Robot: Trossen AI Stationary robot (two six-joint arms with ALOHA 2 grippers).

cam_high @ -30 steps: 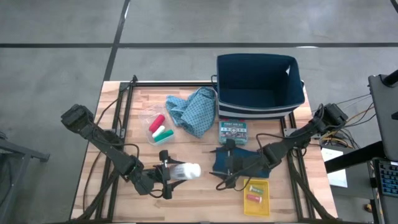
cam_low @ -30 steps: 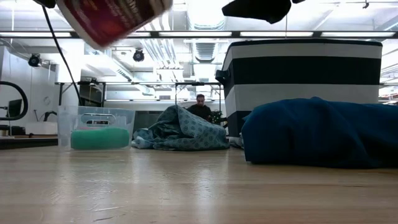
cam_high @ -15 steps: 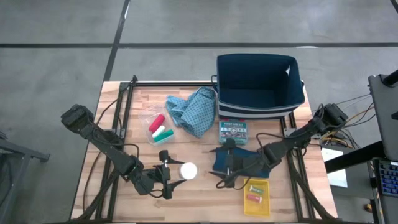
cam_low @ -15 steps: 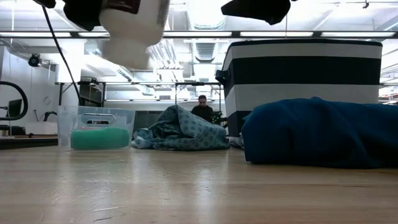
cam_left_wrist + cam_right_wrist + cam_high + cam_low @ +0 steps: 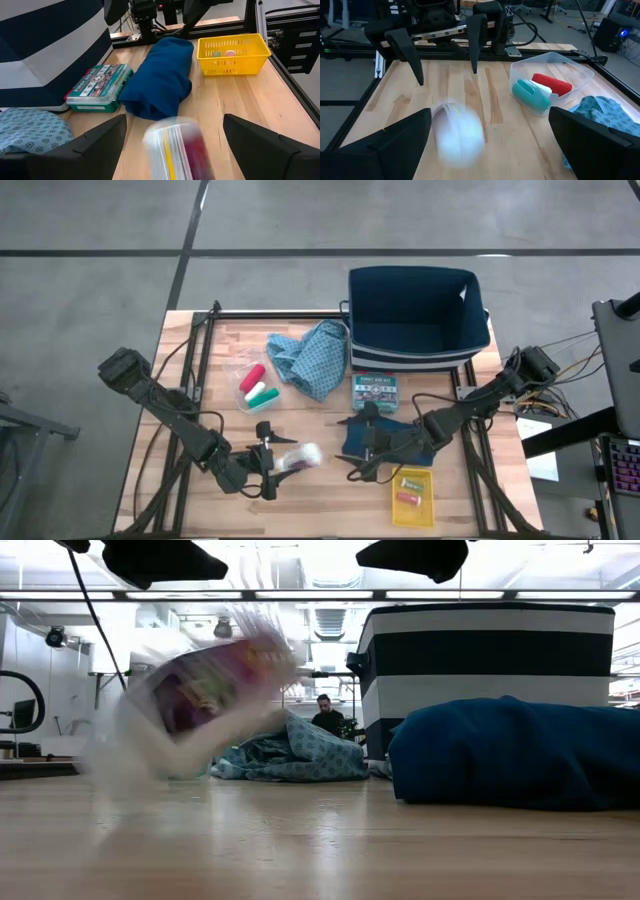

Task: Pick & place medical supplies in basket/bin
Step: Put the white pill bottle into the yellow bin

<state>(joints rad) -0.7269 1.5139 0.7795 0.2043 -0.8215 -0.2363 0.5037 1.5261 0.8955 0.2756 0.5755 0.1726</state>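
Nearest the front edge of the table [image 5: 300,510], the left gripper [image 5: 272,461] hangs well above it with its two fingers wide apart and nothing between them. Just off its fingertips tumbles the white pill bottle [image 5: 301,457]. It shows only as a blur in every view, so it is clearly moving. In the low view the bottle [image 5: 200,700] looks tilted, with its coloured label showing.

To the right of the bottle, the right gripper [image 5: 360,446] sits over the near end of the dark teal cloth [image 5: 405,442]. Its fingers are spread apart too, and it holds nothing. A little yellow basket [image 5: 413,491] stands by the front right corner, with small red and green things inside it.

Farther back, on the left side of the table, a clear plastic tub [image 5: 255,387] holds the red, green and white cylinders [image 5: 258,385]. Next to it lies the light-blue patterned cloth [image 5: 312,357], all crumpled. A flat green box [image 5: 375,390] rests between the teal cloth and the bin.

At the far edge stands the big navy bin [image 5: 415,320] with white stripes — open at the top.
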